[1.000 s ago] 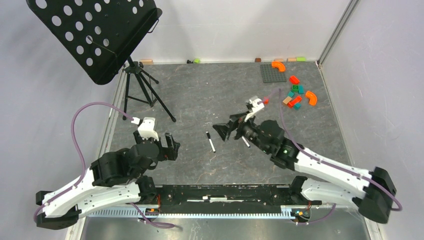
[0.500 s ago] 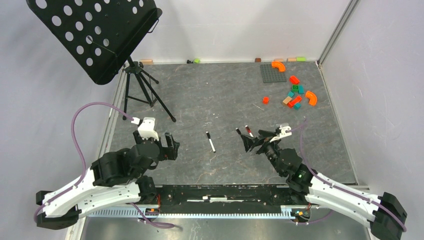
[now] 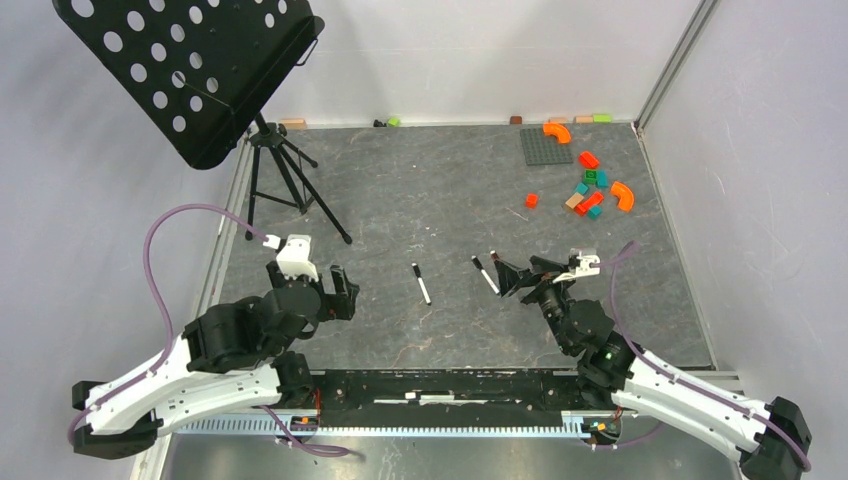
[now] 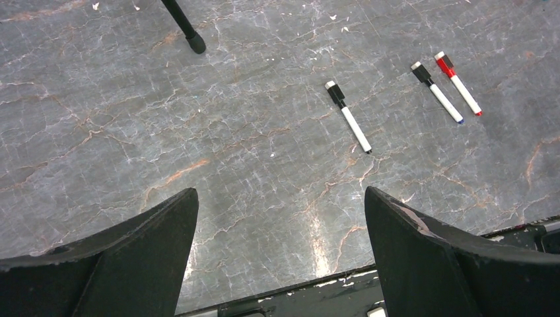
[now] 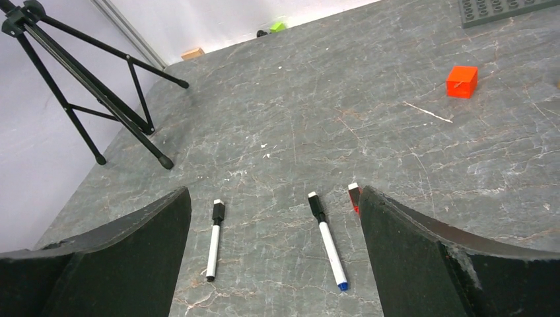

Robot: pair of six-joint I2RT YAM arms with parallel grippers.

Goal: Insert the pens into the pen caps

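Three pens lie on the grey stone table (image 3: 400,200). A white pen (image 3: 422,284) (image 4: 348,116) (image 5: 212,239) with a black cap on its far end lies in the middle. Right of it lies a blue-tipped pen (image 3: 486,275) (image 4: 437,92) (image 5: 326,241), also wearing a black cap. A red-capped pen (image 4: 458,74) (image 5: 354,196) lies beside that one, mostly hidden behind my right finger in the right wrist view. No loose pen caps show. My left gripper (image 3: 345,290) (image 4: 280,191) is open and empty, left of the pens. Just right of them, my right gripper (image 3: 520,275) (image 5: 274,191) hovers open.
A music stand's tripod (image 3: 290,180) and black perforated desk (image 3: 190,70) fill the back left. Coloured toy blocks (image 3: 590,185), a grey baseplate (image 3: 546,146) and a red cube (image 3: 531,199) sit at the back right. A black rail (image 3: 450,385) runs along the near edge.
My right arm has drawn back toward the near right, uncovering the blue-tipped and red-capped pens on the table. The left arm and the middle pen have not moved.
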